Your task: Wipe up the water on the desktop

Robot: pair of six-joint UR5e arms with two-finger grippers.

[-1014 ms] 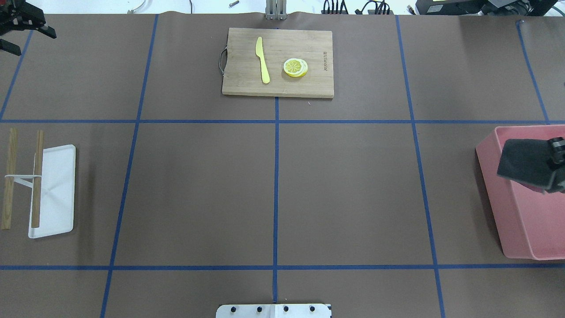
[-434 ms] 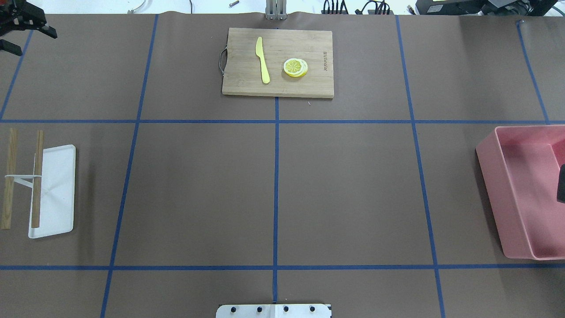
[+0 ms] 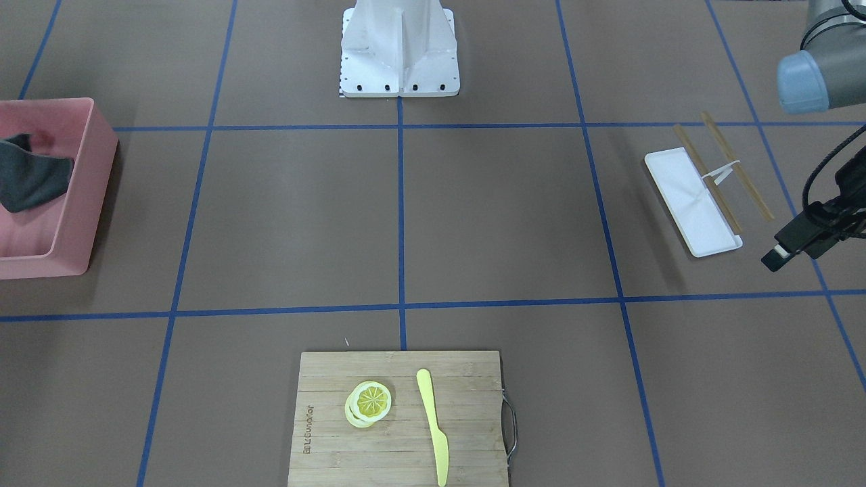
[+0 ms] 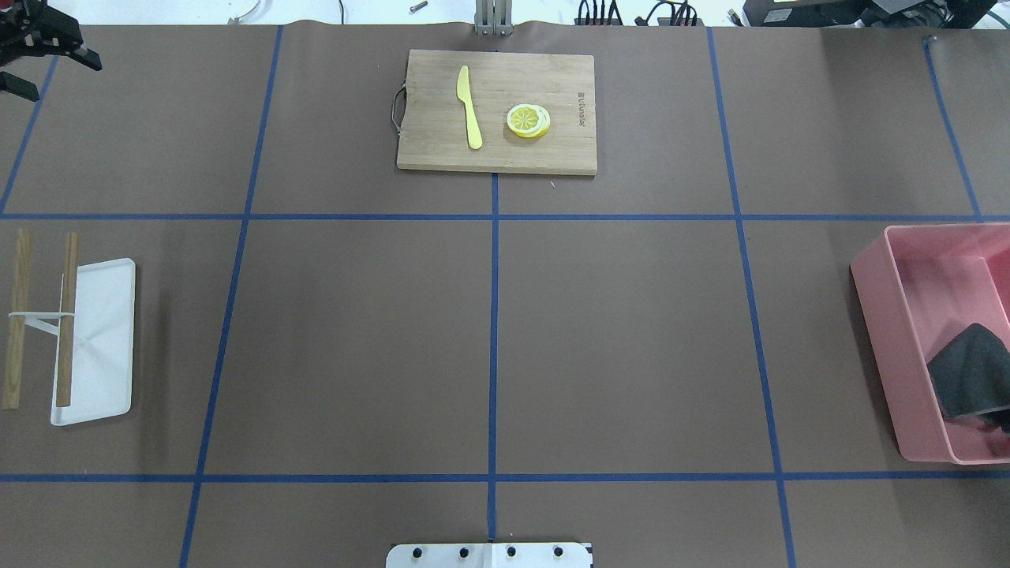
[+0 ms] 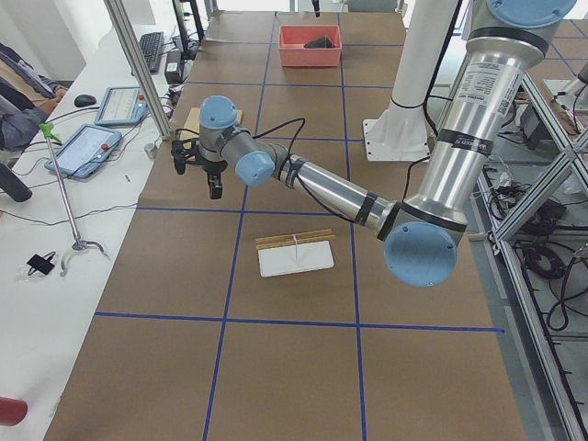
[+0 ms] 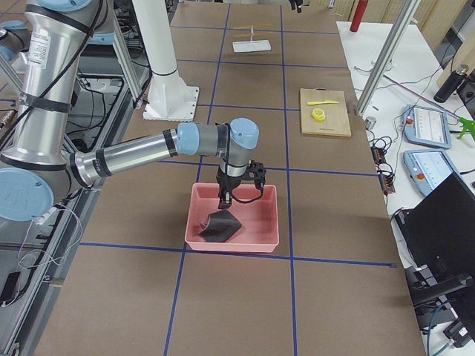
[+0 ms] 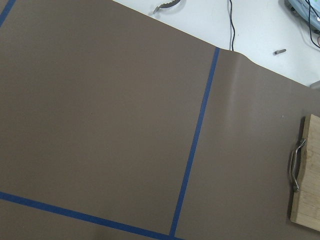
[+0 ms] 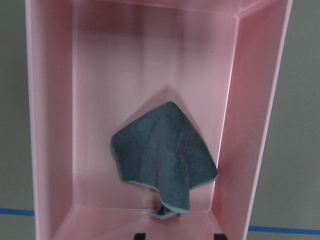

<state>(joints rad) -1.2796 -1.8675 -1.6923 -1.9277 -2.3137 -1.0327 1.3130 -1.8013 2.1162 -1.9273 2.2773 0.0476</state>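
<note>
The desktop (image 4: 631, 339) is matte brown with blue tape lines; I see no water on it. A dark grey cloth (image 4: 970, 383) lies crumpled inside the pink bin (image 4: 884, 339) at the right edge, also in the right wrist view (image 8: 162, 155). My right gripper (image 6: 237, 196) hangs just above the bin and cloth, free of the cloth. Its fingertips (image 8: 140, 235) show apart at the bottom of the right wrist view, so it is open. My left gripper (image 4: 35, 59) is open and empty over the far left corner.
A bamboo cutting board (image 4: 497, 154) with a yellow knife (image 4: 470, 106) and lemon slices (image 4: 528, 121) sits at the far middle. A white tray (image 4: 99, 339) with two wooden sticks (image 4: 67, 315) lies at the left. The robot base plate (image 4: 489, 554) is at the near edge.
The right gripper held the dark cloth over the pink bin a second ago. The cloth now lies loose in the bin, and the gripper is gone from the overhead view. The left arm barely moved.
</note>
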